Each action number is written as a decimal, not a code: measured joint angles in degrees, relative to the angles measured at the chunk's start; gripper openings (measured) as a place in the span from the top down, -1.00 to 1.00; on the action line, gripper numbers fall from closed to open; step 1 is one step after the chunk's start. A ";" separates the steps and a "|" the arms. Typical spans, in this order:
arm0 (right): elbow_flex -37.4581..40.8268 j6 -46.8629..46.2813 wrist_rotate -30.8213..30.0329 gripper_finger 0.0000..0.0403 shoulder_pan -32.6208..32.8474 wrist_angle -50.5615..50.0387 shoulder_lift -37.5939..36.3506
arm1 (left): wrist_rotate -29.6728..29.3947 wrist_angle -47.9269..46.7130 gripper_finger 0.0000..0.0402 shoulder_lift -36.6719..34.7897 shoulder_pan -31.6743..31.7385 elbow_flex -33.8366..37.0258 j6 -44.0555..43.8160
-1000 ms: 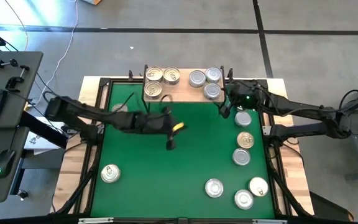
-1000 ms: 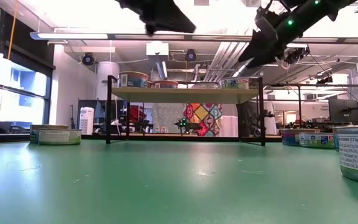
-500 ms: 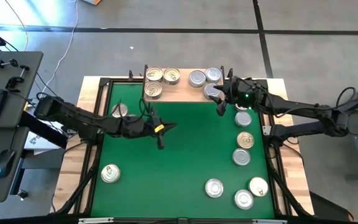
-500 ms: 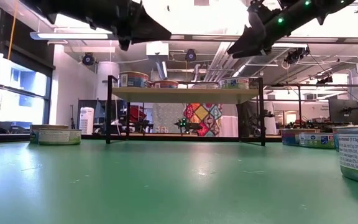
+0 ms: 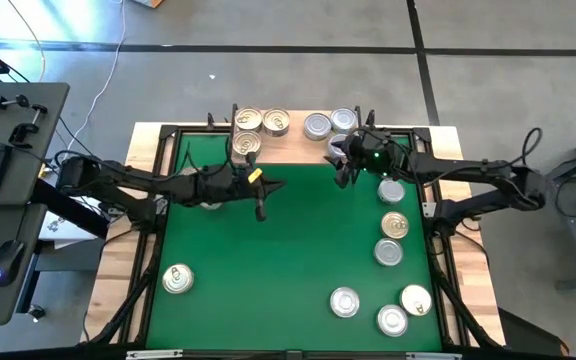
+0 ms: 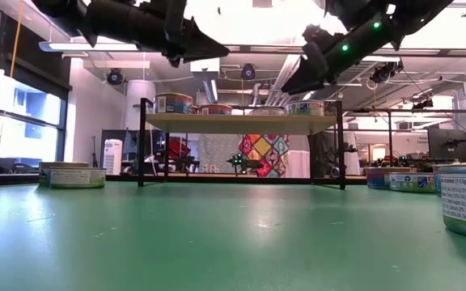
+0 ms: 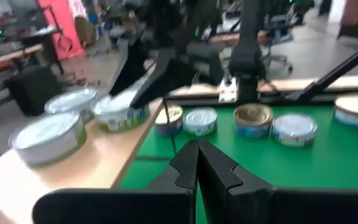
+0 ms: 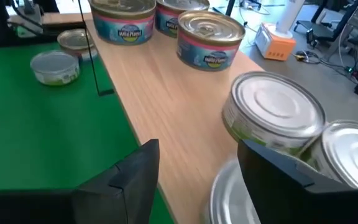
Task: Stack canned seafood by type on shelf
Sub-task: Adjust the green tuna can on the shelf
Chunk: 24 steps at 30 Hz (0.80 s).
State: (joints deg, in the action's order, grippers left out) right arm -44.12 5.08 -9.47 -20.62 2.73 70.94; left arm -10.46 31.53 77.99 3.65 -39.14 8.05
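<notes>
1. The small light-wood shelf (image 5: 293,140) on thin black legs stands at the far edge of the green tabletop (image 5: 288,260). Three round gold-lidded tins (image 5: 260,130) sit at its left end and three silver-lidded tins (image 8: 272,118) at its right end.
2. The right gripper (image 5: 342,166) hovers at the shelf's right end, jaws half open at the edge of the nearest silver tin, not visibly gripping it.
3. Risk: closing off-centre could shove that tin into its neighbours or off the shelf's front edge.
4. The left gripper (image 5: 260,200) hangs over the tabletop just before the shelf's left end, jaws pressed together and empty.
5. Risk: both arms work close together here; a sweep could strike the gold tins.
6. Loose tins (image 5: 393,225) wait along the tabletop's right edge.
</notes>
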 joint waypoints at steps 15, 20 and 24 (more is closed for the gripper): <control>-0.07 -3.77 3.96 -0.04 4.82 3.02 2.74 | -3.43 -0.24 1.00 0.00 -2.37 -0.02 -11.31; -0.07 -4.02 3.94 -0.04 6.69 -0.43 1.36 | -7.90 -0.26 1.00 0.00 -6.21 -0.02 -12.35; -0.07 -5.48 3.91 -0.04 7.66 -2.06 1.34 | -10.91 -0.22 1.00 0.00 -8.53 -0.02 -12.41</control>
State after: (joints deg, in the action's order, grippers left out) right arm -44.18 -0.40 -5.56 -12.96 0.67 72.28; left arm -21.37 31.31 78.00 -4.89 -39.16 -4.36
